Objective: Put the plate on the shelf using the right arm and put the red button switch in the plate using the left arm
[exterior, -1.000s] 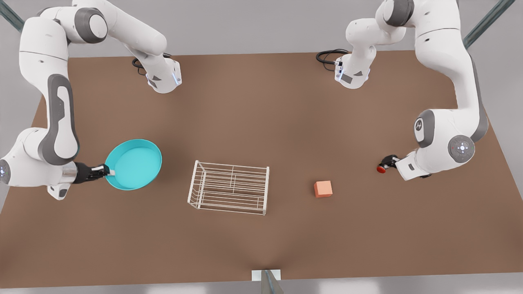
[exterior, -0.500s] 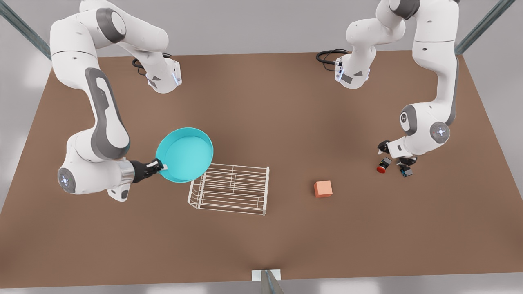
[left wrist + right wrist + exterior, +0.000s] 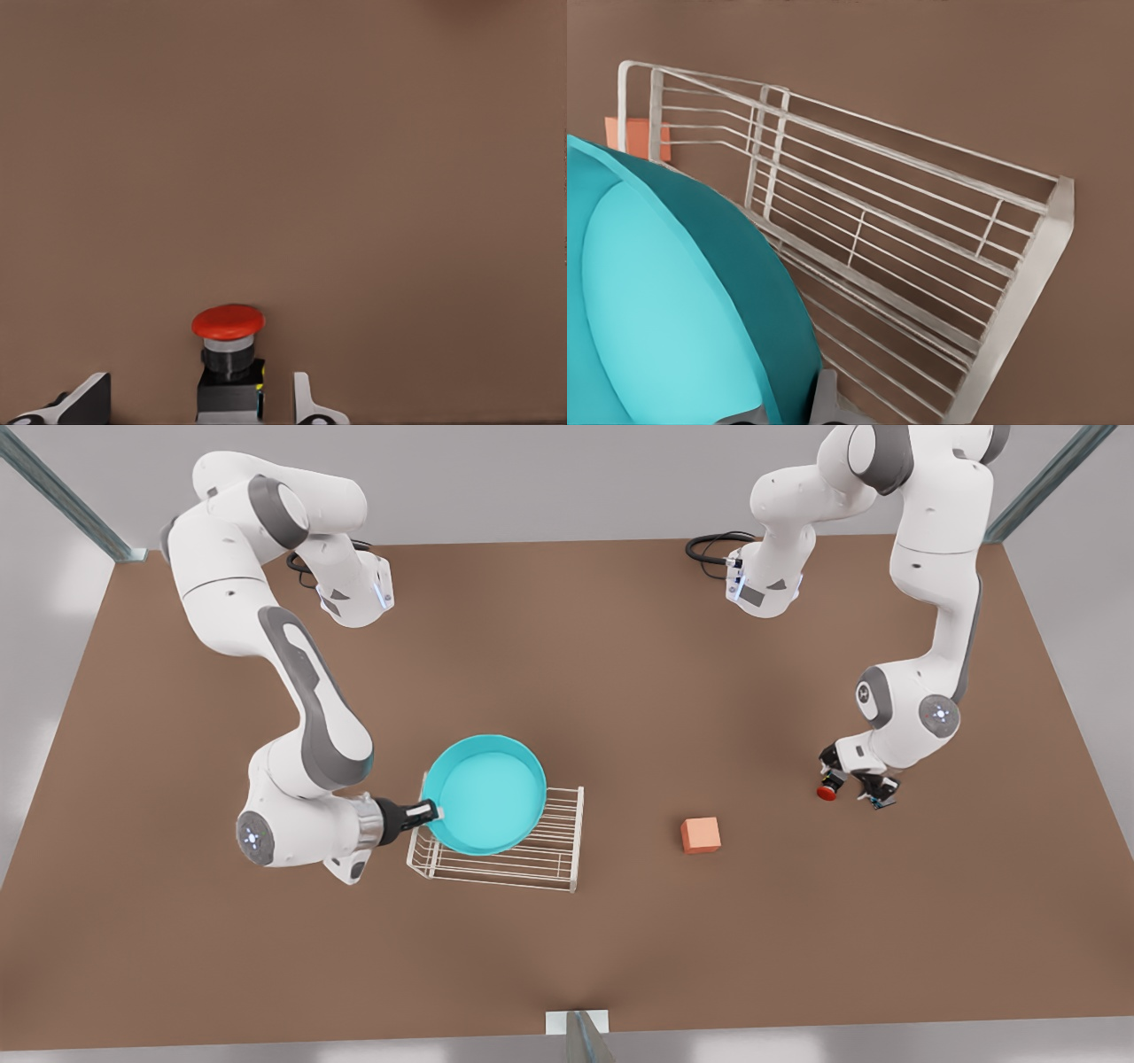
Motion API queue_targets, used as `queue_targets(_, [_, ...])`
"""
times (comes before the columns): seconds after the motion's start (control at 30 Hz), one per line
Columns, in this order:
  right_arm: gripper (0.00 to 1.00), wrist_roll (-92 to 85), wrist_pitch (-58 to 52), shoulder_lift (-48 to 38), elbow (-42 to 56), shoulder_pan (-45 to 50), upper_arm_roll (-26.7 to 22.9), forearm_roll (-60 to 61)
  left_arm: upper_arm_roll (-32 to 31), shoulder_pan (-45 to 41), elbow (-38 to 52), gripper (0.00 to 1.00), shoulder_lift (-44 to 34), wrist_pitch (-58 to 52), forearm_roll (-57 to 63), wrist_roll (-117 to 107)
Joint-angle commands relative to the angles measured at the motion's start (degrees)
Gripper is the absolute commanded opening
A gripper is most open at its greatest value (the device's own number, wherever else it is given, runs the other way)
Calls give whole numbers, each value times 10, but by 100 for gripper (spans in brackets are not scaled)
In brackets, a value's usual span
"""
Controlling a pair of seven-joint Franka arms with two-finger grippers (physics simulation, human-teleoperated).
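The turquoise plate (image 3: 492, 793) hangs tilted over the end of the white wire shelf (image 3: 554, 855) toward the front view's left. My right gripper (image 3: 432, 811) is shut on the plate's rim. From the right wrist, the plate (image 3: 664, 292) covers part of the shelf (image 3: 921, 230). At the front view's right, my left gripper (image 3: 852, 775) points down over the red button switch (image 3: 827, 791). In the left wrist view the switch (image 3: 229, 354) lies on its side on the table between the open fingers (image 3: 89, 398), with a gap on each side.
An orange cube (image 3: 701, 835) sits on the brown table (image 3: 567, 957) between the shelf and the left gripper; it also peeks past the shelf's corner (image 3: 633, 137). A small blue-bodied thing (image 3: 875, 803) lies just beside the left gripper. Both arm bases stand at the far edge.
The right arm has carried the plate from the front view's left to above the shelf. The left wrist has turned to point down over the red switch, with its fingers on either side.
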Motion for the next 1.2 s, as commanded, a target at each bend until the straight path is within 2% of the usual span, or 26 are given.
queue_targets(0.0, [23,158,43,3,-3,1,1,-4,0,4,-3,100,-1,16,0,124])
queue_targets(0.33, [25,159,68,5,-65,-6,-9,-14,0,16,-15,100,20,28,-1,117])
queue_targets(0.37, [29,165,68,2,-66,-5,-8,2,0,16,-16,100,20,28,-7,117])
queue_targets(0.4, [99,168,61,0,-65,-5,-8,10,0,16,-17,100,20,28,-8,117])
queue_targets(0.53, [100,167,0,-40,-64,-7,-9,57,0,18,-17,100,35,38,-8,118])
queue_targets(0.6, [100,171,-61,-88,-64,-8,-14,87,0,18,-16,100,37,43,-8,118])
queue_targets(0.7, [100,169,-143,-133,-45,-54,-26,71,0,19,-16,100,45,55,-8,119])
queue_targets(0.73, [100,139,-164,-141,-35,-73,-32,6,0,19,-17,100,45,55,-8,119])
queue_targets(0.77, [100,31,-171,-150,-28,-106,-30,-71,0,19,-17,99,45,55,-8,119])
queue_targets(0.8, [100,-53,-171,-150,-28,-131,-31,-138,0,19,-16,90,45,55,-8,119])
queue_targets(0.83, [100,-108,-161,-150,-28,-161,-27,-204,0,18,-16,78,44,55,-8,119])
queue_targets(0.9, [100,-161,-130,-150,-38,-176,-23,-291,0,19,-16,66,44,55,-8,119])
queue_targets(0.93, [100,-162,-67,-205,-127,-175,-21,-302,0,19,-16,60,44,55,-8,119])
queue_targets(0.97, [100,-152,74,-293,-294,-178,-22,-300,0,19,-16,56,44,55,-8,119])
queue_targets(1.07, [100,-38,89,-298,-326,-134,-18,-300,0,19,-16,52,43,55,-8,119])
queue_targets(1.17, [100,-41,87,-286,-326,-177,-24,-330,0,19,-15,52,35,49,-8,111])
